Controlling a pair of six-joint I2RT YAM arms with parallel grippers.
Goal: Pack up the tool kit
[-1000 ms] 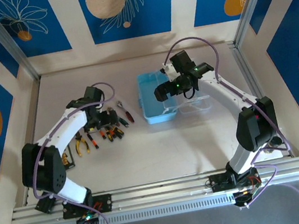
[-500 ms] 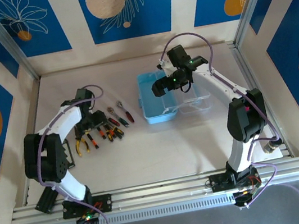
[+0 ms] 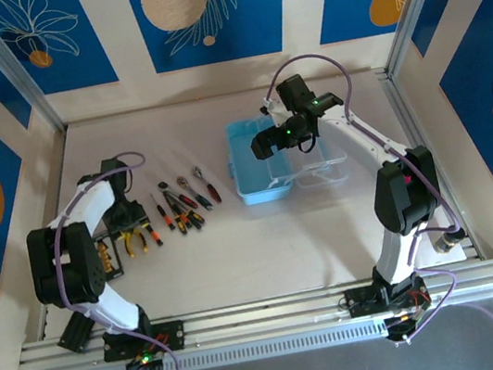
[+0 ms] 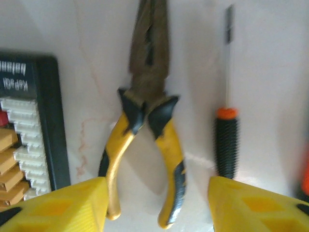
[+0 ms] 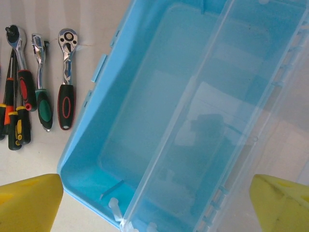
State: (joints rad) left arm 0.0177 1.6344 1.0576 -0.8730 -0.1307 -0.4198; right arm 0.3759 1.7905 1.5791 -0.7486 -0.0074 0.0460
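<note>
The tool kit's light-blue case [image 3: 255,179] lies open at mid table, its clear lid [image 3: 324,171] folded out to the right. My right gripper [image 3: 264,147] hovers over it, open wide, and the blue tub [image 5: 120,125] below my right gripper [image 5: 154,205] holds no tools. The yellow-handled pliers [image 3: 139,241] lie left of the tool row. My left gripper [image 3: 129,228] is low over them. In the left wrist view the pliers [image 4: 145,96] have both handles between the fingers of my left gripper [image 4: 157,203]. The left finger [image 4: 58,205] is at one handle; the right one stands apart.
A row of screwdrivers and ratchets [image 3: 184,204] lies between pliers and case, with the ratchets [image 5: 66,96] near the case's left wall. A black-handled screwdriver [image 4: 226,145] lies right of the pliers. A dark bit holder [image 4: 34,145] sits to their left, close to the left finger.
My left arm swung left from the screwdriver row to the pliers, and its fingers have drawn closer together. The right gripper shifted slightly over the case, then held still.
</note>
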